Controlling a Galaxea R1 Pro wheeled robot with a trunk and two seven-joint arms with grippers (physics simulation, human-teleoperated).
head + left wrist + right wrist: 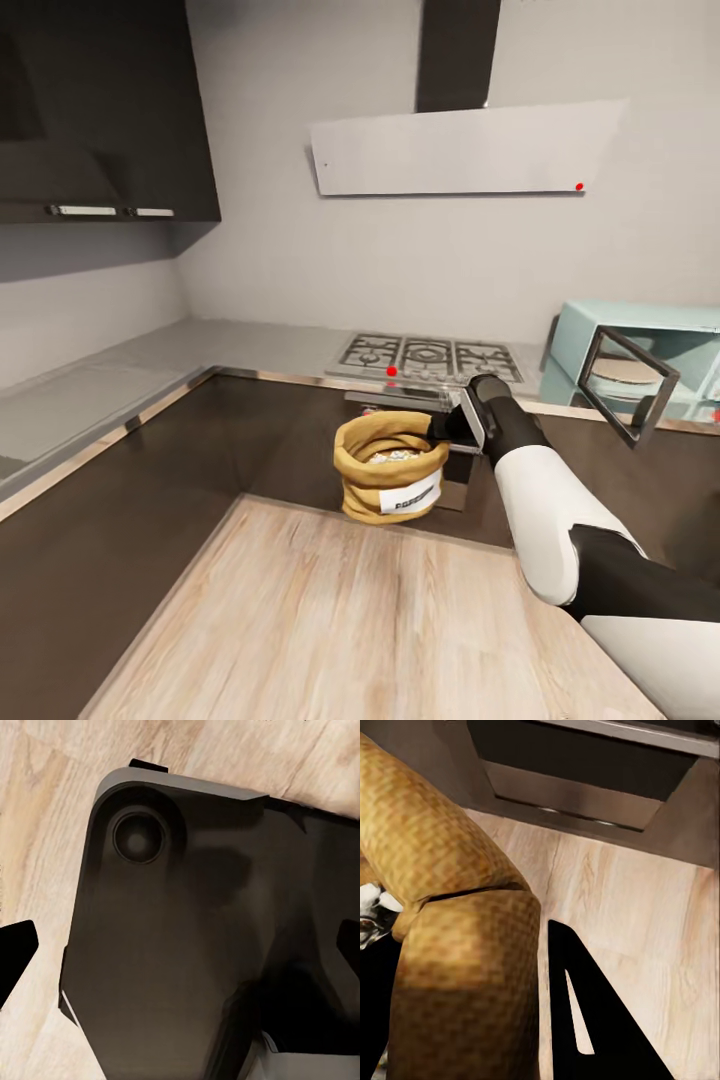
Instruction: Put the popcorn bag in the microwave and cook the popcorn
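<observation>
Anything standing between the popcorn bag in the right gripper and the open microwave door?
Head view: nothing stands between the popcorn bag and the microwave door except the right gripper and its arm; behind that stretch lies the hob.

A steel gas hob [428,358] sits far under a white range hood [460,150]; dark wall cabinets [100,110] hang left, above the wood floor [330,620].

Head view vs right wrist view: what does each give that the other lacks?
Head view alone: the microwave with its door swung open, the gas hob, the countertop, and the right arm carrying the popcorn bag in mid-air, POPCORN label visible. Right wrist view alone: close weave of the bag's rolled rim, one dark fingertip just outside it. Both share: the bag, pale kernels inside it, the wooden floor, the dark cabinets.
</observation>
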